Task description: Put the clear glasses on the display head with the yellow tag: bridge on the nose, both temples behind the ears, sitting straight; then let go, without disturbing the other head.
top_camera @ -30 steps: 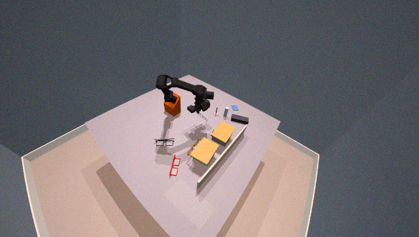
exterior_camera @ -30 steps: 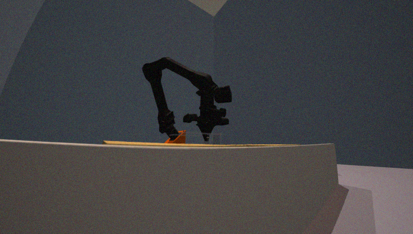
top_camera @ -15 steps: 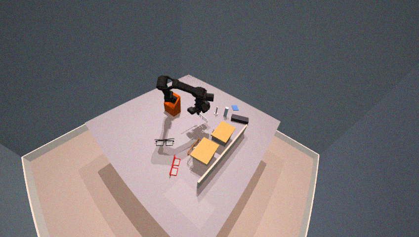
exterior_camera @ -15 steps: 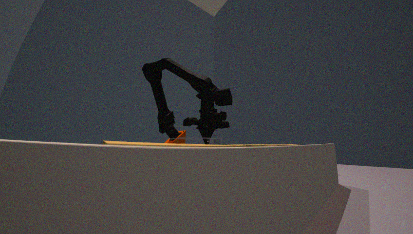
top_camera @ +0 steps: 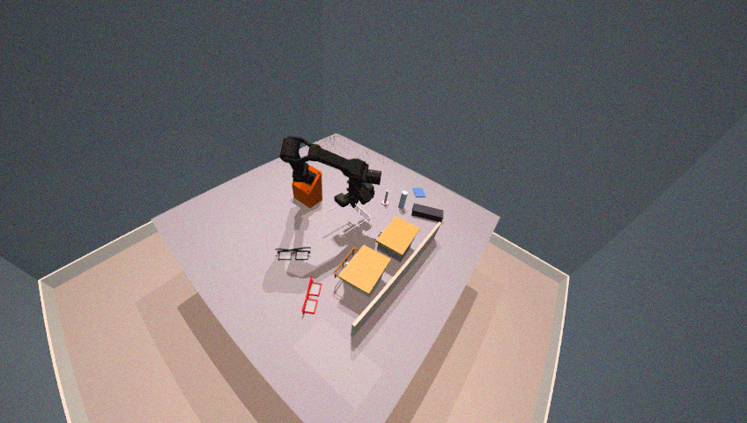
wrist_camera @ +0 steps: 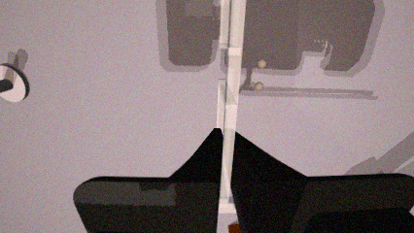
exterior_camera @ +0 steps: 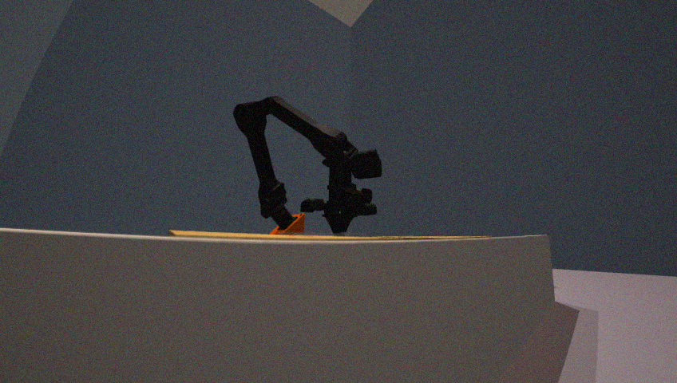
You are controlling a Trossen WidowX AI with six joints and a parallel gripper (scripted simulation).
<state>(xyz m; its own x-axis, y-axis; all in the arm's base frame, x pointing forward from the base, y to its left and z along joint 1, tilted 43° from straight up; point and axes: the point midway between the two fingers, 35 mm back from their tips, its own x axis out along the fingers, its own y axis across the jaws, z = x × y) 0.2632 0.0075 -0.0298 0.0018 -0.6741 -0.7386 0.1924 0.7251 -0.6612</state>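
Observation:
The clear glasses (top_camera: 368, 215) (wrist_camera: 234, 73) are a thin, pale frame hanging in the air, with temples reaching toward the left in the top view. My gripper (top_camera: 354, 204) (exterior_camera: 338, 230) (wrist_camera: 222, 135) is shut on them, toward one end of the front frame. They are apart from both display heads. The nearer head (top_camera: 365, 268) has a flat orange-yellow top and brown glasses at its face side. The farther head (top_camera: 398, 235) has the same top, with a small dark part at its face side. I cannot make out the tags, noses or ears.
A long panel (top_camera: 395, 278) stands behind the heads. Black glasses (top_camera: 293, 249) and red glasses (top_camera: 307, 296) lie on the table. Beyond the farther head are a dark box (top_camera: 426, 211), a pale blue cylinder (top_camera: 403, 199), a small stand (top_camera: 385, 197) (wrist_camera: 18, 90) and a blue pad (top_camera: 419, 192).

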